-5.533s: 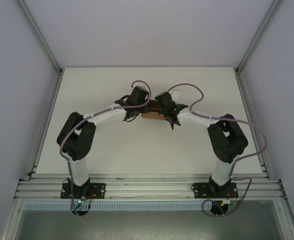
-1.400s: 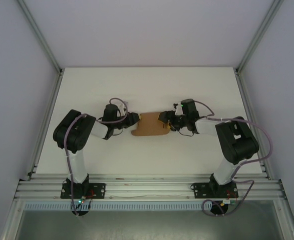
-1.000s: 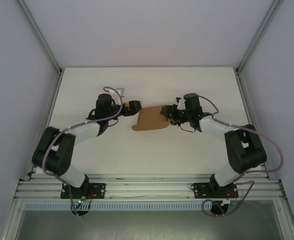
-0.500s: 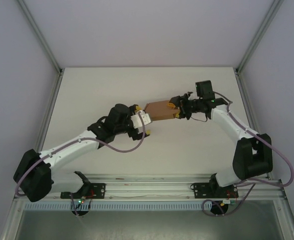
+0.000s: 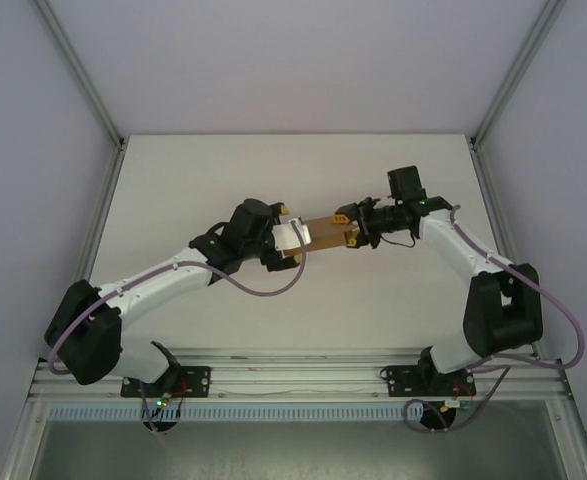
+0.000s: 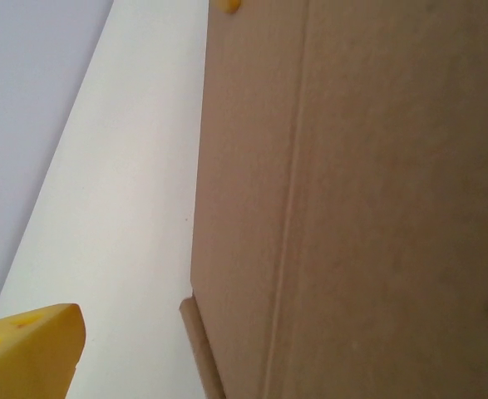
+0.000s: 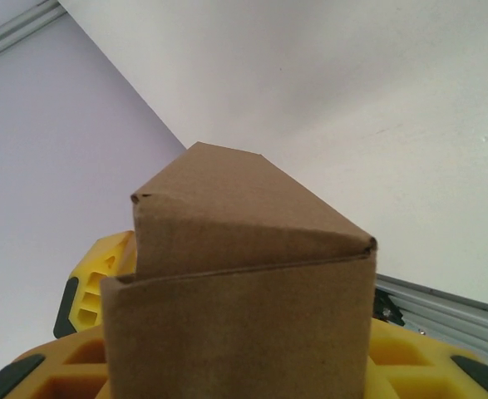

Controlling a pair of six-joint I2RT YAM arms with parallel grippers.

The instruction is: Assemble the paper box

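A little over a second ago the brown cardboard paper box (image 5: 323, 232) showed its broad side from above, held between the arms. It now reads from above as a narrow strip. The right tool (image 5: 349, 228) still clamps the strip's right end. The left arm has unfolded into a long reach, bringing the left tool (image 5: 299, 240) to the strip's left end.
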